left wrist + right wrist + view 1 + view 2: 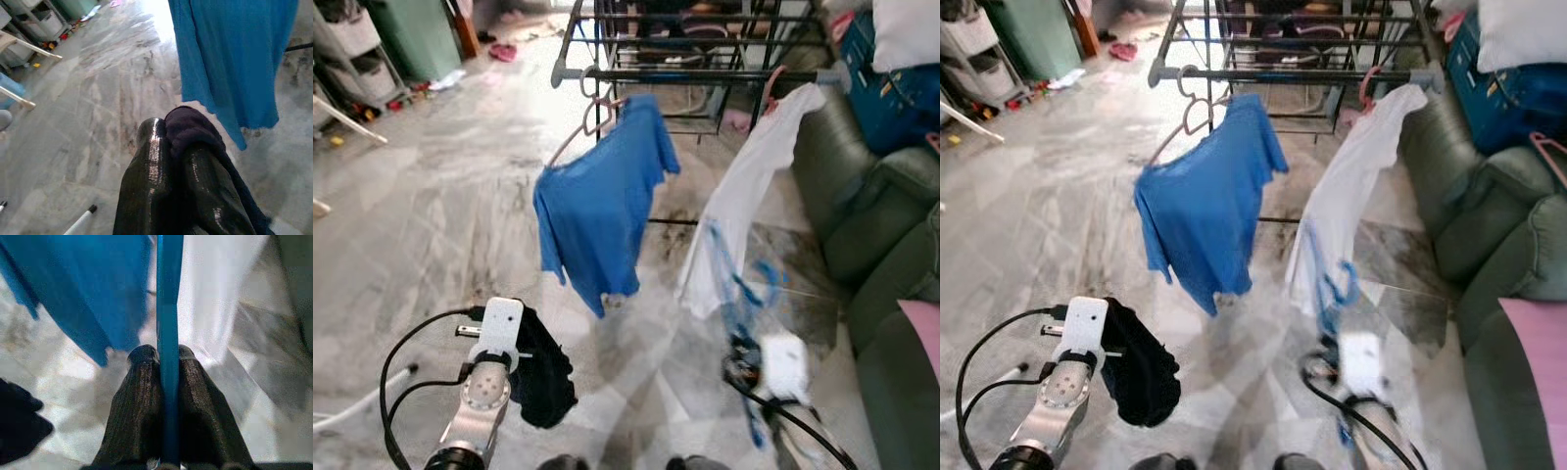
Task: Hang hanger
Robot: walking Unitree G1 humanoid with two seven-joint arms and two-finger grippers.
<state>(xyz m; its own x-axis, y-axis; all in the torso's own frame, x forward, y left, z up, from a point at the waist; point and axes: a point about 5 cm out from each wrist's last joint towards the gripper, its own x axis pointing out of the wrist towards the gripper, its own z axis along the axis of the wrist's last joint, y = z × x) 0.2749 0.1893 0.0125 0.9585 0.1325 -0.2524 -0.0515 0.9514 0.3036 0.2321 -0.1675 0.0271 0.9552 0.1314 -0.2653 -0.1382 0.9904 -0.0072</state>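
My right gripper [164,356] is shut on a thin blue hanger [169,289], which rises blurred in front of me at the lower right [736,284]. My left gripper [168,129], low at the left, is shut on a dark cloth [543,377] that drapes over its fingers. Ahead stands a drying rack with a dark rail [705,74]. A blue T-shirt [602,206] hangs from the rail on a pink hanger [592,117]. To its right a white garment [749,186] hangs on a reddish hanger [771,86].
A green sofa [871,215] lines the right side, with a pink cushion [925,333] on it and a blue box [891,93] behind. Shelves with clutter [352,49] stand at the far left. Grey marble floor [440,225] spreads between them.
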